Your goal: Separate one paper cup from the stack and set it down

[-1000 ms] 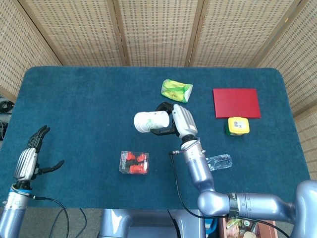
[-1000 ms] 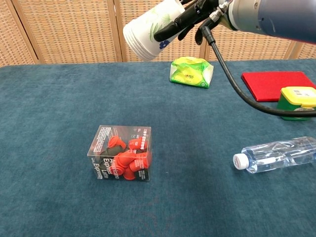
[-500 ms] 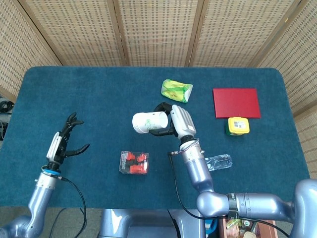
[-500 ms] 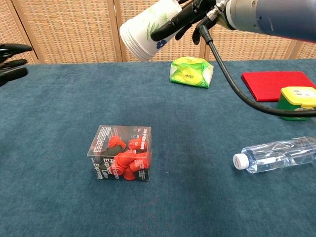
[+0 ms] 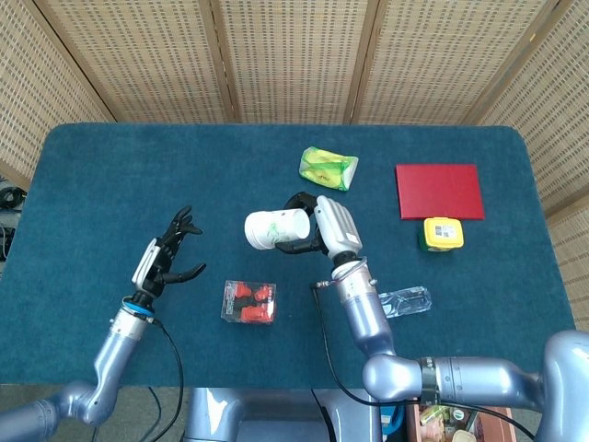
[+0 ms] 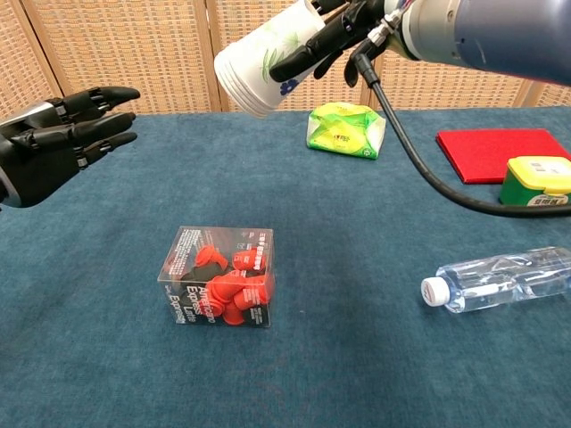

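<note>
Separation is not yet begun, we judge: our right hand (image 6: 335,36) clasps the cup stack (image 6: 268,53) aloft on its side, mouth leftward, while our left hand (image 6: 62,138), fingers apart and empty, must next reach that outermost rim.

Cup stack (image 5: 274,228) in my right hand (image 5: 333,230), gripped around wall, held in air above blue table. Stack tipped on its side, mouth end pointing to my left, base end toward my palm. Cups white paper with green leaf print and small blue mark (image 6: 268,55). Several nested rims show as ridges at lower left end in chest view; exact count unclear. No single cup separated from stack; none standing on table yet.
</note>
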You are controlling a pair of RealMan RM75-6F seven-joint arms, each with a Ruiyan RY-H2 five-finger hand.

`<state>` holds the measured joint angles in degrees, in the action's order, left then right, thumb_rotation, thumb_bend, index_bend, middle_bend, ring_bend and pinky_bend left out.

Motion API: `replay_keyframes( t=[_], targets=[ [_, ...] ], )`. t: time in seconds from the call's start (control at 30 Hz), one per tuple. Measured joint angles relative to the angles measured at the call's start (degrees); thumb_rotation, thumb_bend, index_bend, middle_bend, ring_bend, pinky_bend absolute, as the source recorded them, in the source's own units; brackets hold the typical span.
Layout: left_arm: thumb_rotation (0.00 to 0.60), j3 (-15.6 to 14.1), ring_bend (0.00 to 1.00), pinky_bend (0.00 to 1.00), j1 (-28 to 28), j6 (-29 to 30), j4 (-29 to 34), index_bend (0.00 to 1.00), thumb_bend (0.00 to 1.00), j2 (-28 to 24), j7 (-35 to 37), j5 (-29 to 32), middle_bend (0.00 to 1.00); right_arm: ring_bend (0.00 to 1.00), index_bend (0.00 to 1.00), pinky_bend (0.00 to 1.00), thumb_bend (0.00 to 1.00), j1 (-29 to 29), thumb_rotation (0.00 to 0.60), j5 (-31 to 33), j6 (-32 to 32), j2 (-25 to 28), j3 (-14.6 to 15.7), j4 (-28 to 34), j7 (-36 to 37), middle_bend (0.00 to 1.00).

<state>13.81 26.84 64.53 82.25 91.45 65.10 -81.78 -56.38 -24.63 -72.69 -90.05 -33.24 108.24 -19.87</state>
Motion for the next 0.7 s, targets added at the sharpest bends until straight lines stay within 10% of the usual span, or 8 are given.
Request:
replay_keyframes(
  t=[0.7],
  targets=[
    [0.6, 1.08, 0.0, 0.0, 3.27, -2.48, -2.94, 0.45, 0.22, 2.77, 3.89, 2.27, 0.0, 0.51, 0.78, 0.74, 0.19, -3.95, 0.6, 0.71, 0.62, -5.04, 0.27, -6.16, -0.97, 0.65]
  ],
)
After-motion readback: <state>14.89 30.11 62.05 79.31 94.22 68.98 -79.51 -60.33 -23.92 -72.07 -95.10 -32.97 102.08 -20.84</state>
